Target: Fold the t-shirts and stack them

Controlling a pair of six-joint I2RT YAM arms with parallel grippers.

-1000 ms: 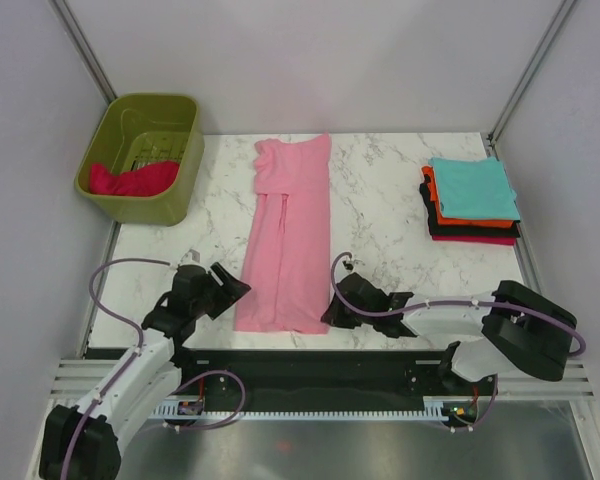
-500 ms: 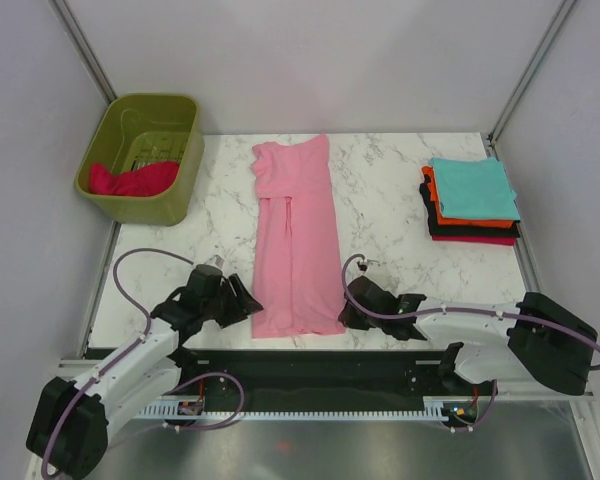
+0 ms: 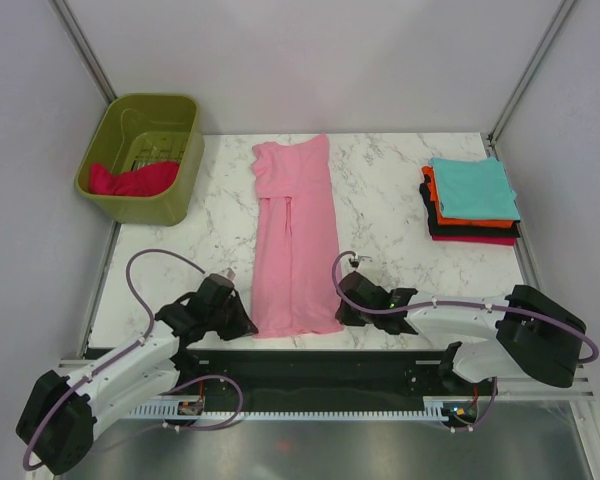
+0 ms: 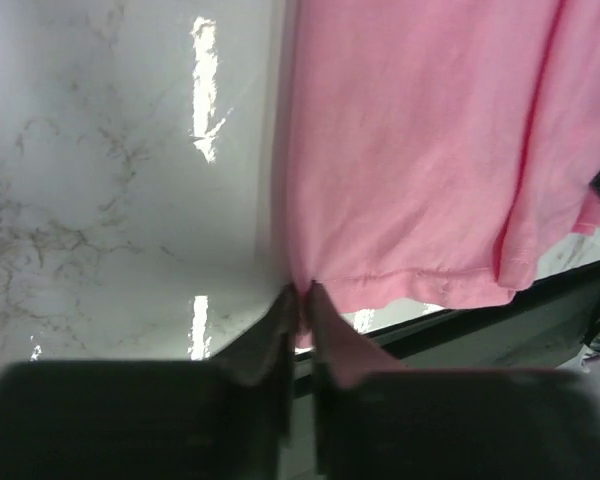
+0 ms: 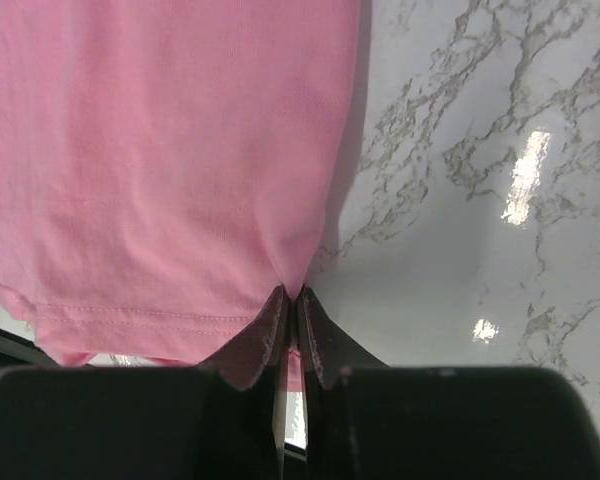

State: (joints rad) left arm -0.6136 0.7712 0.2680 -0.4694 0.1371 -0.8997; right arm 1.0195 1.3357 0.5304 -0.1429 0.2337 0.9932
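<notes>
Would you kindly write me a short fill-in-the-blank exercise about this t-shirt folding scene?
On the pink t-shirt, the left gripper and right gripper each pinch a corner of the ____.
The crimson t-shirt lies in the olive-green ____.
In the folded stack, the top t-shirt is ____.
Missing words: hem; basket; teal.

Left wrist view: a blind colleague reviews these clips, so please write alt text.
Jaws closed, the left gripper pinches the hem corner of a light pink shirt lying flat on a white marble table, at its near edge.
</notes>
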